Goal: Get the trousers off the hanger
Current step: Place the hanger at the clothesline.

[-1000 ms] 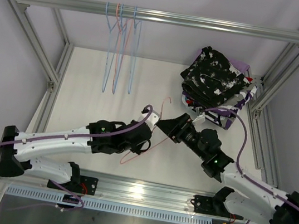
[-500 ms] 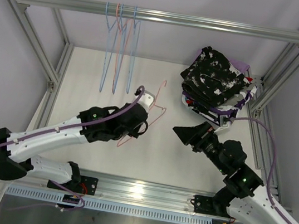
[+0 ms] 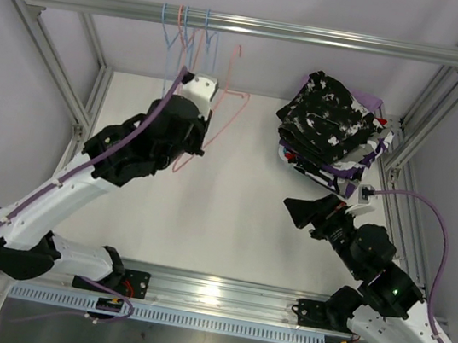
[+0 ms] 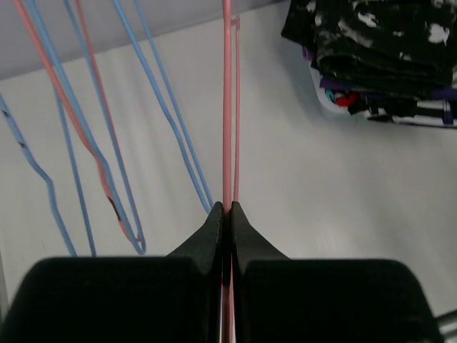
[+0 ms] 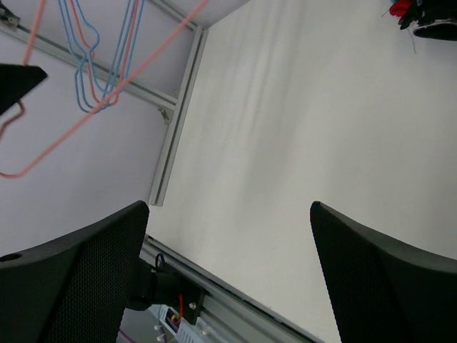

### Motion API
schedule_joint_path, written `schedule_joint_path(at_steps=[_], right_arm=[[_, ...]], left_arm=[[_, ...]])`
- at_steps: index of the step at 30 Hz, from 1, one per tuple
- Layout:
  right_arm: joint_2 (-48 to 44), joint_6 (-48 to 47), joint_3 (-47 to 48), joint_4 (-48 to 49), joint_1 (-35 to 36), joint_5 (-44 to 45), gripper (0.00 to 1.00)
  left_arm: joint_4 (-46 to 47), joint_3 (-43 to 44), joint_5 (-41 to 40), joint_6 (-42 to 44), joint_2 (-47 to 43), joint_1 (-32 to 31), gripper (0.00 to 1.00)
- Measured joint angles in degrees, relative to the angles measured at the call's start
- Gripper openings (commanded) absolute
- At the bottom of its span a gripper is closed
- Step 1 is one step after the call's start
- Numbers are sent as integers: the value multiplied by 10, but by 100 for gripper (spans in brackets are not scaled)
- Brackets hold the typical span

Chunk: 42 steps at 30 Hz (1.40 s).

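Thin pink wire hanger (image 4: 227, 107): clenched in my left fingers (image 4: 214, 229); right fingers (image 5: 86, 271) released, empty. Best handling: hook upright, seated on the aluminium rail (image 3: 318, 36) at 12 o'clock.

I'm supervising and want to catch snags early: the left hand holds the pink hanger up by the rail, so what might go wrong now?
The pink hanger, pinched on thin wire in the shut left hand, may twist or slip. Its hook sits close to the blue hangers on the rail and could tangle with them or knock them.
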Motion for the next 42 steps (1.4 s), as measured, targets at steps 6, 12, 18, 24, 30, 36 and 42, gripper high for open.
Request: schedule_joint_path(at_steps=[6,12,18,24,30,36,42], right_arm=[[6,-24,0,-8,-7,11,99],[30,-38,-5,-3,-31,4,99],[65,-38,-35,27,-97,-64,99],[92,-38,-55,46,-177,-150,100],[116,-39,-58,66,-236,-224,99],[132,-46,-58,69,-256,-272,99],[141,-49,-58,69,-261,-297,100]], left_arm=[[18,87,-5,50,26,41,0],[32,170,3,79,59,77,0],[43,193,27,79,98,116,0],[52,165,46,71,127,132,0],[100,60,53,42,110,133,0],[188,-26,49,8,65,135,0],[235,-78,40,-14,17,136,0]])
